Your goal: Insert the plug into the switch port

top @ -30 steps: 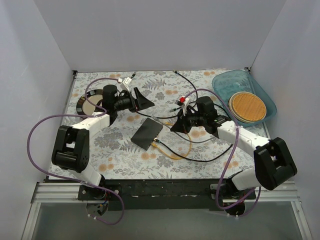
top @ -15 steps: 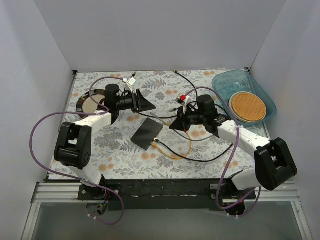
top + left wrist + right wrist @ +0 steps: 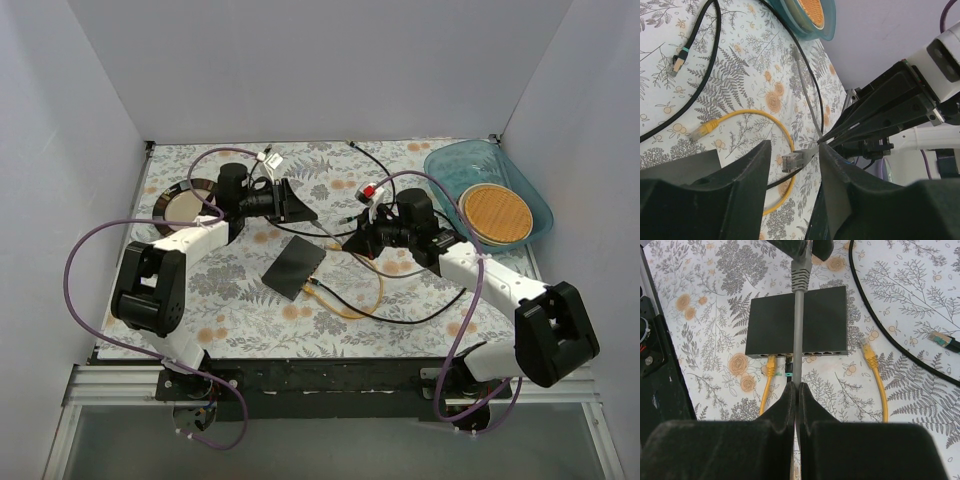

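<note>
Shown: plug (image 3: 791, 161) between spread fingers of left gripper (image 3: 794, 150); right gripper (image 3: 796, 386) clamped on its grey cable (image 3: 799, 325), to the right of switch (image 3: 825, 325).

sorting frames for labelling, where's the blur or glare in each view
top external: even soft light, faint shadows, no harsh glare; left wrist: near fingers dark and blurred, grey plug sharp; right wrist: fingers blurred, switch and grey cable sharp

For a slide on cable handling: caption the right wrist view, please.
Right hand pinches the grey cable beside the black switch, one yellow plug already in a port.
</note>
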Controlling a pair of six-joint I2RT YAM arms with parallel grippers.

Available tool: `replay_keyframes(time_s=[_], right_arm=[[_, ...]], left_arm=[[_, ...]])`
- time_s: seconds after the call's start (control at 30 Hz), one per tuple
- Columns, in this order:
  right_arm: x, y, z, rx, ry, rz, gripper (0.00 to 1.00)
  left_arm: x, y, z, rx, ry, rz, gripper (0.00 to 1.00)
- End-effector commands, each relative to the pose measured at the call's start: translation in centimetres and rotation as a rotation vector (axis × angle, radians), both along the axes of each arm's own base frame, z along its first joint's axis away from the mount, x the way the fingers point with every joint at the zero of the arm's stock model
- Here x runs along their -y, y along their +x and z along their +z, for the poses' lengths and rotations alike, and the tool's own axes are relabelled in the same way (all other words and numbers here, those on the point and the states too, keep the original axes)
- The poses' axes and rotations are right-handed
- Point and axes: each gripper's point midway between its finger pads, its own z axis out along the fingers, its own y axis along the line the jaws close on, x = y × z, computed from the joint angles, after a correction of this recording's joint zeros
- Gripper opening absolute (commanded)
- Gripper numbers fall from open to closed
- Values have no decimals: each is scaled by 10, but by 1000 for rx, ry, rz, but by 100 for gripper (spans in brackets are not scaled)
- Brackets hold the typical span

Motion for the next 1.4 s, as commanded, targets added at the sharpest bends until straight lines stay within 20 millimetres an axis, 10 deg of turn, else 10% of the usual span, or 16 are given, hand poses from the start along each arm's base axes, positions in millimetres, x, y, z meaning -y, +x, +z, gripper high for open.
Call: replay_keyframes(time_s=[0.0, 0.4, 0.5, 0.67, 1.37], right_arm=[[0, 13, 37, 111, 46, -43, 1], [0, 17, 33, 109, 35, -56, 1], [-1, 24, 34, 97, 24, -75, 36], [-18, 44, 62, 175, -27, -136, 55], [-45, 62, 35, 297, -262, -206, 42]], left_arm=[[9, 0, 4, 31, 17, -40, 40], [12, 3, 3, 32, 40, -24, 1], [15, 3, 7, 38, 38, -21, 0], [20, 4, 10, 27, 42, -17, 0], [21, 6, 10, 3, 55, -3, 0]])
